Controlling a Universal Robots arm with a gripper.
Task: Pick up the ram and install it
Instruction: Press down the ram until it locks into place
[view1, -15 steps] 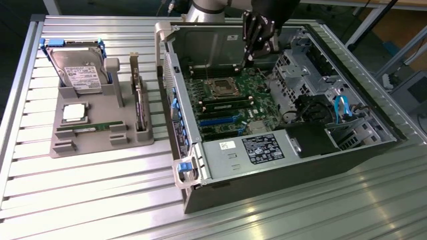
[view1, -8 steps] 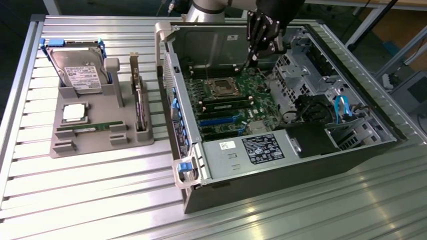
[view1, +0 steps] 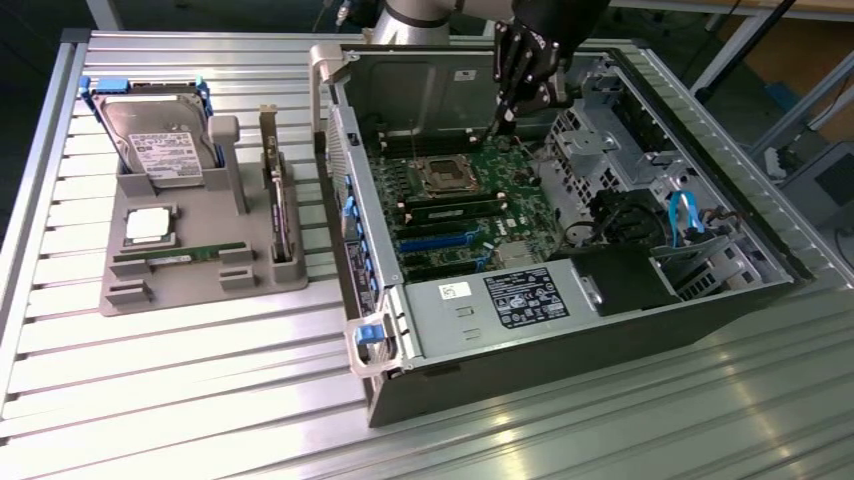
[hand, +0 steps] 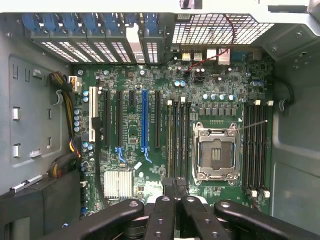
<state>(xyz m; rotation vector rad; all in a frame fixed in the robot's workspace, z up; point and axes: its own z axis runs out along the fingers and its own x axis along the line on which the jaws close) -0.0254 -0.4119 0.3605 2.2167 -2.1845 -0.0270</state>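
Observation:
One ram (view1: 180, 256), a thin green stick, lies in the front holder of the grey tray (view1: 200, 296) at the exterior view's left. A second green stick (view1: 451, 208) looks seated in a memory slot just in front of the processor socket (view1: 447, 177) inside the open computer case (view1: 561, 330). My gripper (view1: 505, 118) hangs over the back of the motherboard, above the case, its fingers closed to a point with nothing seen between them. In the wrist view the fingertips (hand: 168, 188) meet over the end of the long memory slots (hand: 176, 135) beside the socket (hand: 216, 152).
The tray also carries a hard drive (view1: 160, 140), a square silver processor chip (view1: 147, 225) and an upright card with a metal bracket (view1: 278, 210). Inside the case are a power supply (view1: 527, 295), drive cages (view1: 601, 150) and blue cables (view1: 683, 215). Case walls rise around the motherboard.

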